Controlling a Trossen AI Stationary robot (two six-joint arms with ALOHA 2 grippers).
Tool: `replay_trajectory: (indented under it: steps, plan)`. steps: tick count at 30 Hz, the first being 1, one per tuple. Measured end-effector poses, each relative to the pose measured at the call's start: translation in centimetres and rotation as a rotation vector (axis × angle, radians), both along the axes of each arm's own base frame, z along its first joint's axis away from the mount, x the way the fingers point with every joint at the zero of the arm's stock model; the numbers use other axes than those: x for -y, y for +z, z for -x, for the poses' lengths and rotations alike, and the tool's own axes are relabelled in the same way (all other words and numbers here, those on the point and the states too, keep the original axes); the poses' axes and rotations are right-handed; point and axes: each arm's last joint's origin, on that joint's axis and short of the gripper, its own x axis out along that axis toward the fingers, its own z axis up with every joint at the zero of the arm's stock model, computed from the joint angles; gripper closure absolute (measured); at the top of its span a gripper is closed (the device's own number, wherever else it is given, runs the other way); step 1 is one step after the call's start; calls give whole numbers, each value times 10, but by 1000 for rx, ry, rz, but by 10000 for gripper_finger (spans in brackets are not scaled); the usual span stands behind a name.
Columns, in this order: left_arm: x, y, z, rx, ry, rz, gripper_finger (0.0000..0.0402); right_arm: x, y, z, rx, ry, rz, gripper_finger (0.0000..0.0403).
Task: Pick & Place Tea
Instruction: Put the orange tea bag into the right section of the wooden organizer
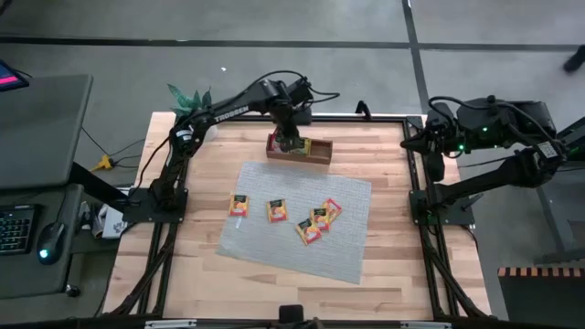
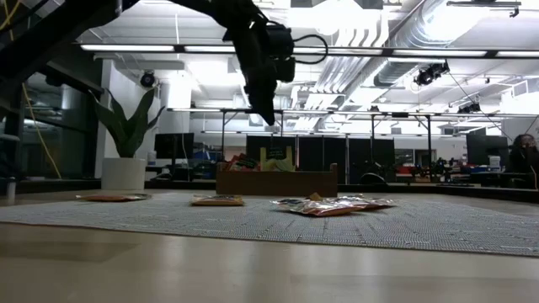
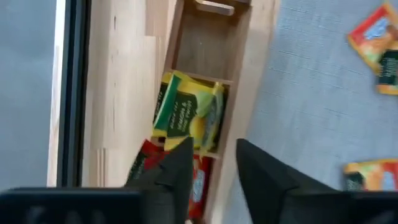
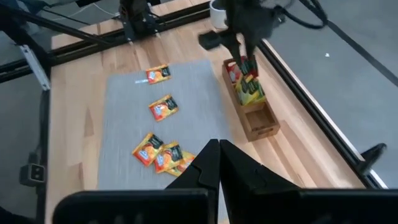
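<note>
From my remote seat, the left end effector [image 1: 291, 143] hangs over the wooden tray [image 1: 319, 157] at the far side of the table [image 1: 393, 274], fingers a little apart and holding nothing. Yellow-green and red tea sachets [image 3: 186, 115] sit in the tray, with more orange ones [image 1: 316, 219] loose on the grey mat [image 1: 274, 247]. They look light, thin and slippery, so I'd pinch one by an edge. The right end effector [image 4: 219, 163] is parked off to the side, fingers closed.
</note>
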Motion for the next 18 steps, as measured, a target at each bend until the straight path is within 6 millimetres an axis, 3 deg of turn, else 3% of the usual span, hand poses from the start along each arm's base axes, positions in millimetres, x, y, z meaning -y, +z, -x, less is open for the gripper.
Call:
replay_trajectory:
  steps: [5,12,18]
  plan:
    - [8,5,3,-13,10,103,388,1,-2,2,-34,-34,29,401]
    - [18,6,7,-42,10,185,399,1,-4,13,-12,-16,53,399]
    - [35,17,2,-4,9,178,400,1,-44,40,76,-50,8,400]
